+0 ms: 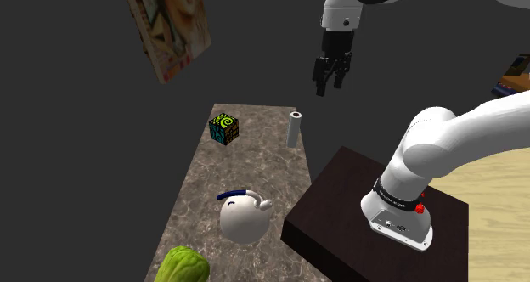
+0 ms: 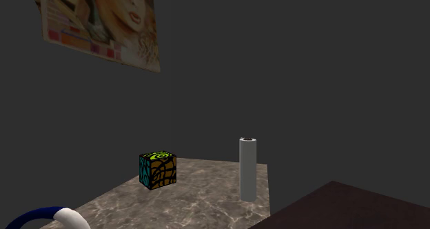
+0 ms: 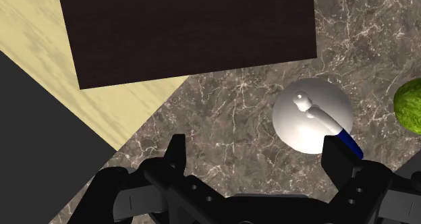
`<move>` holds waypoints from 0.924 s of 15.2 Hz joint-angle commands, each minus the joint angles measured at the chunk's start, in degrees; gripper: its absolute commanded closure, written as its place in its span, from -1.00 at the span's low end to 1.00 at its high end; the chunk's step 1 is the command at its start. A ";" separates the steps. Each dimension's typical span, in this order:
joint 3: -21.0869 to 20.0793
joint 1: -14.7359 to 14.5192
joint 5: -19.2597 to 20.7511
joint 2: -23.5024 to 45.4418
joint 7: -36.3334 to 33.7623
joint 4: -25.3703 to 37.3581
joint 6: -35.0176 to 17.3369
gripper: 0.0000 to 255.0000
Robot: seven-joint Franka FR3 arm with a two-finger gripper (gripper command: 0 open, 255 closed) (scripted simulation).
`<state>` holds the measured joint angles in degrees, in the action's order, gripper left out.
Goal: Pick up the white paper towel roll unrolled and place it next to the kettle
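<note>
The marble bench [image 1: 255, 166] runs beside the dark stand [image 1: 340, 217], which carries the white arm [image 1: 442, 144]. In the shoulder view a poster [image 1: 170, 25] hangs at the bench's 11 o'clock. The white kettle [image 1: 244, 214], blue-handled, sits mid-bench. The gripper [image 1: 329, 78] hangs high over the bench, its fingers [image 3: 177, 155] apart with nothing between them. A green lump [image 1: 181, 267] lies at the kettle's 7 o'clock. The patterned cube [image 1: 224, 127] stands at the far end. The roll [image 1: 294, 129] stands upright at the cube's 3 o'clock and the kettle's 1 o'clock, well apart from it.

The gripper [image 3: 256, 148] is held with fingers apart over a marbled countertop [image 3: 229, 115]. A white, blue-handled kettle [image 3: 307, 118] is seen by one finger, a green object [image 3: 408, 104] beyond.
</note>
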<state>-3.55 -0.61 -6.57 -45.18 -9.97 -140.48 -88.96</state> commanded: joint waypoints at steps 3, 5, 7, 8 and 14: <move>1.45 0.78 1.21 2.15 2.01 -1.12 -3.17 -1.00; 2.90 1.55 2.35 4.62 3.95 -1.94 -6.40 -1.00; 4.34 2.29 3.38 7.41 5.85 -2.45 -9.64 -1.00; 5.06 2.65 3.85 8.92 6.78 -2.58 -11.26 -1.00; 9.23 4.53 5.90 19.30 12.28 -1.67 -20.67 -1.00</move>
<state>4.95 3.65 -0.93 -28.63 1.29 -143.03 -107.68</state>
